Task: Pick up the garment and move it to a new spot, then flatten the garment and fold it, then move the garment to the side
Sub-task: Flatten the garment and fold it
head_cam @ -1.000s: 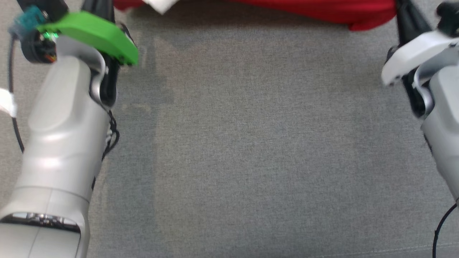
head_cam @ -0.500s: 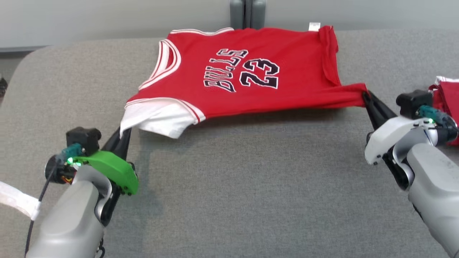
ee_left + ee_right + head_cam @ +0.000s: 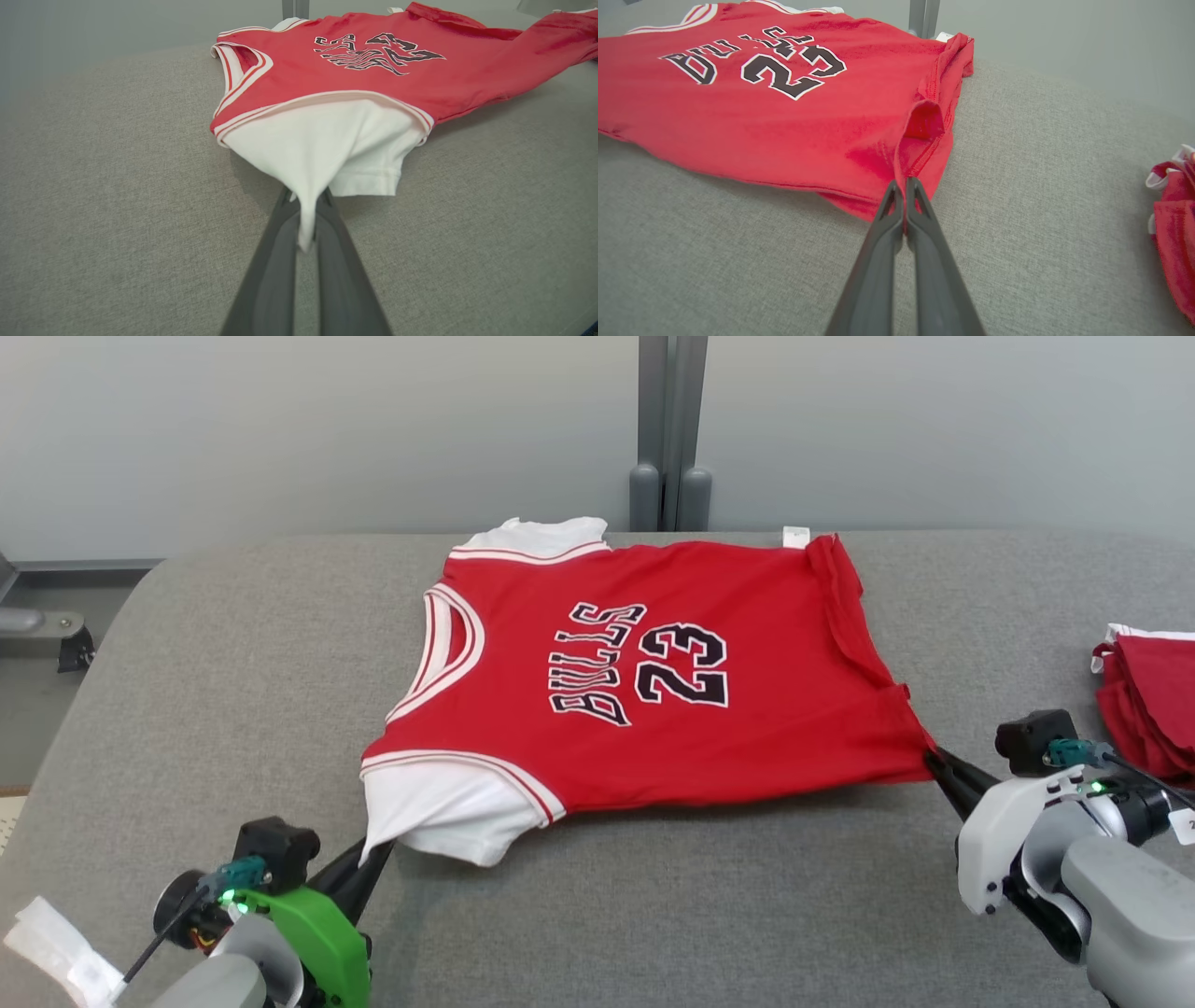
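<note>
Red garment (image 3: 653,681) is spread on surface (image 3: 233,644), near side left bare. Its sleeve (image 3: 448,812) is clamped in left pincer (image 3: 381,847), hem (image 3: 892,742) in right pincer (image 3: 933,762).

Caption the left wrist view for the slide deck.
Left gripper pinching the white sleeve of a red Bulls jersey spread on the grey surface.

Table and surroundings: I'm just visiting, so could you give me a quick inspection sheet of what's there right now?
Surface: grey fabric table.
Job's things: red jersey spread front up, near edge lifted.
Clutter: pile of red garments at the right edge.
Grippers: left gripper shut on the white sleeve; right gripper shut on the jersey's hem corner.
Cables: black cable at the left wrist; another at the right.
Surroundings: pale wall, grey post behind.
</note>
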{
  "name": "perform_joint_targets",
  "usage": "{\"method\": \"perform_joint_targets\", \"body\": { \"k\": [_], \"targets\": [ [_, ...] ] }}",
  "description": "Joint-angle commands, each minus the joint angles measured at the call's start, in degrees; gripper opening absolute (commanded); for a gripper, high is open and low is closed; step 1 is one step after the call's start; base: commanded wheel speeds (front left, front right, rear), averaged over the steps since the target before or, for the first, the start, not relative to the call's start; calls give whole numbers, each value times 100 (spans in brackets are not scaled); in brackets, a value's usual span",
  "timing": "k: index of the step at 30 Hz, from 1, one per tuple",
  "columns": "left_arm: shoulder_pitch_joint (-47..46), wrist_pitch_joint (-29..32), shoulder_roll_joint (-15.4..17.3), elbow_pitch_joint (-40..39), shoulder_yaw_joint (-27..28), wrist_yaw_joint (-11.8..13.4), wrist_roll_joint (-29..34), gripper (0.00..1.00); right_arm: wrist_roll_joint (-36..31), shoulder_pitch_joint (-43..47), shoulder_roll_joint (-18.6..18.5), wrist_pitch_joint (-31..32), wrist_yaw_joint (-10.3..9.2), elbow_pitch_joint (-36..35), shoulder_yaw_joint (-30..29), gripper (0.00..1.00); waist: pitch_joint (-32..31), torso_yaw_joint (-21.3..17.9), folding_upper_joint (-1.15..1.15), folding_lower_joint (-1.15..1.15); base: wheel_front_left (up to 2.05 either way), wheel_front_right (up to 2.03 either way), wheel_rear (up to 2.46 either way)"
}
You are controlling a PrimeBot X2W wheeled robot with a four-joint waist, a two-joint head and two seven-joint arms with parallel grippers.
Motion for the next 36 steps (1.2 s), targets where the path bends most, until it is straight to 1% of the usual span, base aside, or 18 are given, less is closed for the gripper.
{"method": "perform_joint_targets", "body": {
  "k": [1, 4, 9, 16, 19, 22, 24, 26, 29, 31, 33, 36],
  "targets": [
    [173, 14, 180, -165, -79, 6, -131, 0, 229, 169, -102, 137, -8, -107, 149, 0, -157, -15, 0, 0, 0, 0, 0],
    [354, 15, 463, -498, -218, 6, -272, 0, 596, 304, -355, 414, -8, -400, 492, 0, -248, -26, 0, 0, 0, 0, 0],
    [641, 103, 918, -949, -523, 6, -210, 0, 1290, 547, -785, 768, -8, -999, 984, 0, -381, -11, 0, 0, 0, 0, 0],
    [934, 481, 1488, -1641, -835, 6, -358, 0, 1991, 693, -1403, 1249, -8, -1754, 1519, 0, -505, 7, 0, 0, 0, 0, 0],
    [1046, 705, 1684, -1918, -887, 6, -546, 0, 2224, 736, -1671, 1583, -8, -2028, 1710, 0, -519, 2, 0, 0, 0, 0, 0],
    [1159, 1009, 1838, -2267, -912, 5, -955, 0, 2476, 739, -1929, 1991, -8, -2437, 1910, 0, -481, -13, 0, 0, 0, 0, 0],
    [1095, 1131, 1976, -2413, -910, 12, -976, 0, 2617, 692, -2120, 2203, -8, -2632, 1969, 0, -453, -16, 0, 0, 0, 0, 0],
    [987, 1188, 2006, -2476, -888, 67, -932, 0, 2644, 537, -2206, 2233, -8, -2761, 1942, 0, -427, -23, 0, 0, 0, 0, 0],
    [842, 1261, 2006, -2526, -867, 145, -857, 0, 2728, 396, -2222, 2226, -8, -2805, 1879, 0, -376, -29, 0, 0, 0, 0, 0],
    [698, 1337, 1946, -2560, -854, 192, -793, 0, 2752, 298, -2208, 2260, -8, -2770, 1850, 0, -332, -26, 0, 0, 0, 0, 0],
    [554, 1376, 1870, -2551, -811, 248, -761, 0, 2651, 148, -2184, 2242, -8, -2695, 1828, 0, -274, -42, 0, 0, 0, 0, 0],
    [329, 1448, 1776, -2457, -784, 261, -696, 0, 2460, -71, -2071, 2267, -8, -2593, 1904, 0, -164, -111, 0, 0, 0, 0, 0]
  ]
}}
